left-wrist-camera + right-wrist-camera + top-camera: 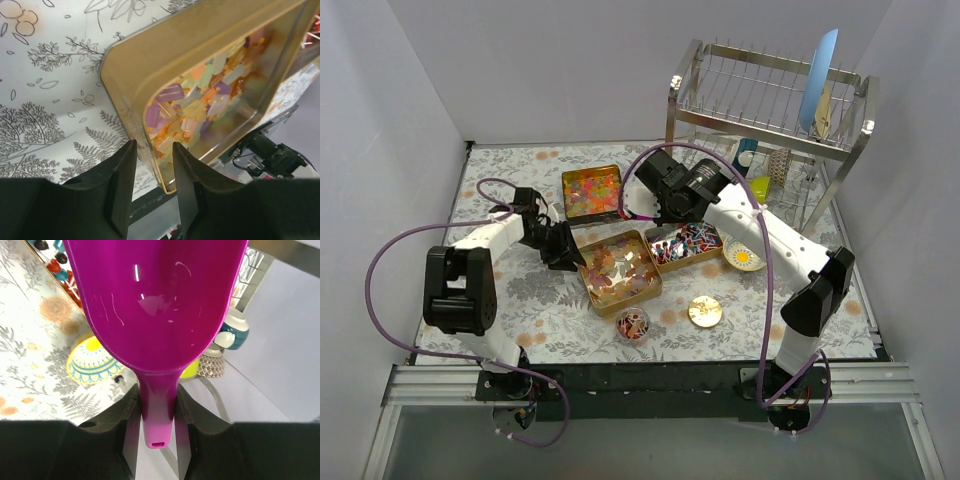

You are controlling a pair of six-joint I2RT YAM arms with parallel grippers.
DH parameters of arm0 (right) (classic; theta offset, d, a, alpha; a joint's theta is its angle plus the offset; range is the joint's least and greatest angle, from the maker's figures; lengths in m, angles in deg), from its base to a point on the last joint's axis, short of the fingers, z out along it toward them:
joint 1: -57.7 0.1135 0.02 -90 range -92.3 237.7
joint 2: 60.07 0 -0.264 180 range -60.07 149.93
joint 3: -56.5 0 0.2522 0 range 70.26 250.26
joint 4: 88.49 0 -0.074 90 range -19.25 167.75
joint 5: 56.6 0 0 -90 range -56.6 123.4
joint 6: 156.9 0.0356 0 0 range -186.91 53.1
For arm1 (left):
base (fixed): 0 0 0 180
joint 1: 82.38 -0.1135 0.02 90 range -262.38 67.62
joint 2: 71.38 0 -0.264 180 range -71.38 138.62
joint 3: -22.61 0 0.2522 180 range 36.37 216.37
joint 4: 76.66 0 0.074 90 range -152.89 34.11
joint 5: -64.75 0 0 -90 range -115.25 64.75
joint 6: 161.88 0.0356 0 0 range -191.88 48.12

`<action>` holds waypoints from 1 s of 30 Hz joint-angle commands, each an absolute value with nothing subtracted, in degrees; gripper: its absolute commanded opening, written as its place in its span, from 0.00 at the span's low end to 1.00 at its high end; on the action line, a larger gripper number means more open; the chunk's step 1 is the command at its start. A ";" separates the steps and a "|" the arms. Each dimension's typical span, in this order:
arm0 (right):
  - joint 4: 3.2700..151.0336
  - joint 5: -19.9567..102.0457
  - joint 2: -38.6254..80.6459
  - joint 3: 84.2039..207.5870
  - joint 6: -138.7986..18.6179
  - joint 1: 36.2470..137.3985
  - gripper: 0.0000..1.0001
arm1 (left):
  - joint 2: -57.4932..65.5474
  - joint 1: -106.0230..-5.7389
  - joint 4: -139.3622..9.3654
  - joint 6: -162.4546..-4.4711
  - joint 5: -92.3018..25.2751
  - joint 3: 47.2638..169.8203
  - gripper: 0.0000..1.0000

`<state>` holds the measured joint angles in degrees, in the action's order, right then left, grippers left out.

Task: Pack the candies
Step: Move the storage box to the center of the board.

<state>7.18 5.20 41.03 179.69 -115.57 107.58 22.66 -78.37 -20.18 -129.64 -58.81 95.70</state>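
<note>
Where left tool [152, 150] nears tin [140, 55], candies [200, 95] pastel purple, orange, green.

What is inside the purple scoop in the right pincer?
Nothing: the scoop shows a bare bowl. Its front lip is out of frame; the right pincer covers the handle's sides.

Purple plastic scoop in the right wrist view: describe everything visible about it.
The glossy magenta plastic scoop has a deep, rounded, empty bowl with faint scratches. It narrows to a short handle clamped between the right gripper's black fingers. It hangs above the floral tablecloth; its front edge is out of frame.
</note>
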 commanded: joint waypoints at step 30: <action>8.67 18.64 48.21 188.12 -109.09 98.57 0.01 | 40.74 -108.31 -12.80 -105.02 -31.85 121.93 0.26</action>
<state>8.06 16.32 48.13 185.31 -110.13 99.26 35.23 -104.84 -11.30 -110.71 -37.90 112.51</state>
